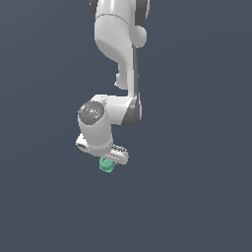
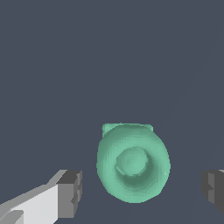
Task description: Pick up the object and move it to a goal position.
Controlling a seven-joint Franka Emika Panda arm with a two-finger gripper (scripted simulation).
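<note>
The object [image 1: 106, 165] is a small teal-green rounded piece with a ring-shaped top. In the exterior view it sits just below the white gripper [image 1: 109, 158], partly covered by the hand. In the wrist view the object [image 2: 132, 162] lies between the two grey fingertips [image 2: 70, 194], with a clear gap on each side. The gripper [image 2: 142, 189] is open and touches nothing.
The white arm [image 1: 118, 44] reaches down from the top of the exterior view. The surface [image 1: 197, 197] is plain dark grey-blue all around. No other objects or goal marker show.
</note>
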